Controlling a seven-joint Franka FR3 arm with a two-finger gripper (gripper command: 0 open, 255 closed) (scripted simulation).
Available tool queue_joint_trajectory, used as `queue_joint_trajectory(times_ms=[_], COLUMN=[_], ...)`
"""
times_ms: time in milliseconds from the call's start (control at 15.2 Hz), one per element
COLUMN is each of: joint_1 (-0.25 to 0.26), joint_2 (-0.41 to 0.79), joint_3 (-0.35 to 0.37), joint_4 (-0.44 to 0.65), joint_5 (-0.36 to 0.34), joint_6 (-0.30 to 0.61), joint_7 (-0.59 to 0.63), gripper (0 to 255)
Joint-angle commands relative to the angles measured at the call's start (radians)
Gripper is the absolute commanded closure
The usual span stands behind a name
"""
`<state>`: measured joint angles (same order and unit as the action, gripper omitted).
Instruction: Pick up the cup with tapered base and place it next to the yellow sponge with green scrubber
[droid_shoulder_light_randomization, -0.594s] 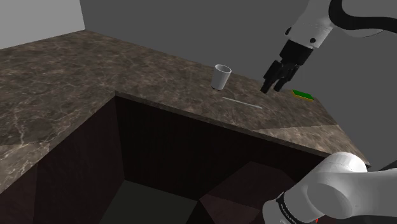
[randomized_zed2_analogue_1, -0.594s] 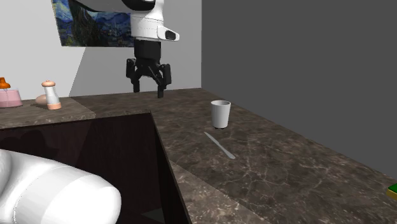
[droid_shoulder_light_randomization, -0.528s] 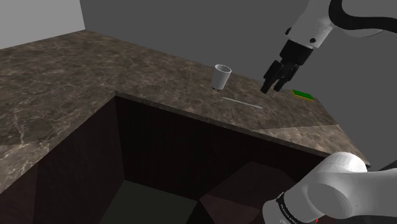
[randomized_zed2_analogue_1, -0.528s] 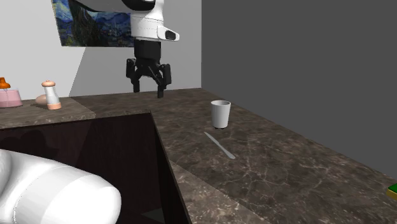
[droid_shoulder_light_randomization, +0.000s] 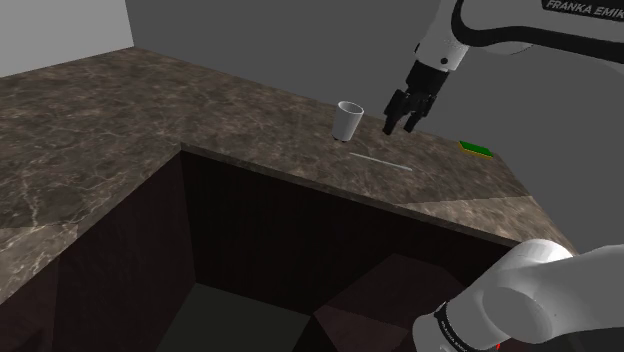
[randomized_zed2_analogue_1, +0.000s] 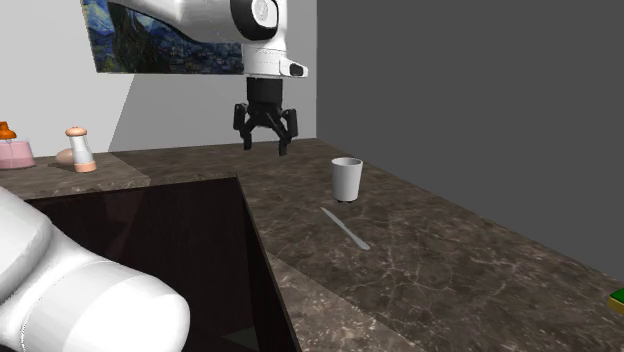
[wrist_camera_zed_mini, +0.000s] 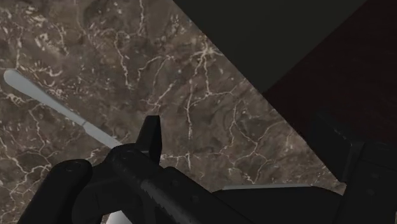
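Now the pincer (droid_shoulder_light_randomization: 400, 122) has swung away from the yellow-and-green sponge (droid_shoulder_light_randomization: 475, 149) toward the white tapered cup (droid_shoulder_light_randomization: 348, 120). It hangs above the dark marble worktop (droid_shoulder_light_randomization: 200, 110), near the cup but not over it. Its fingers stand wide apart and hold nothing. The cup stands upright near the wall, beside a slim grey utensil (droid_shoulder_light_randomization: 380, 161) and well apart from the sponge. The approach looks under way, with the grasp still to come.
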<state>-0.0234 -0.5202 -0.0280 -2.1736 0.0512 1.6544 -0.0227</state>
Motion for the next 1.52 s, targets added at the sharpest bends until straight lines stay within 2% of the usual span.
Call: queue_joint_trajectory(times_ms=[0, 660, 990, 1254, 1320, 1452], joint_1=[-0.004, -0.020, -0.028, -0.036, -0.037, -0.037], joint_2=[0.084, 0.467, 0.670, 0.848, 0.871, 0.868], joint_3=[-0.006, -0.024, -0.032, -0.039, -0.040, -0.040], joint_4=[0.052, 0.356, 0.568, 0.783, 0.812, 0.781], joint_5=[-0.013, -0.062, -0.081, -0.092, -0.093, -0.094], joint_6=[0.031, 0.105, 0.094, 0.057, 0.050, 0.078], joint_7=[-0.012, -0.047, -0.062, -0.075, -0.077, -0.077], gripper=[0, 0, 0, 0, 0, 0])
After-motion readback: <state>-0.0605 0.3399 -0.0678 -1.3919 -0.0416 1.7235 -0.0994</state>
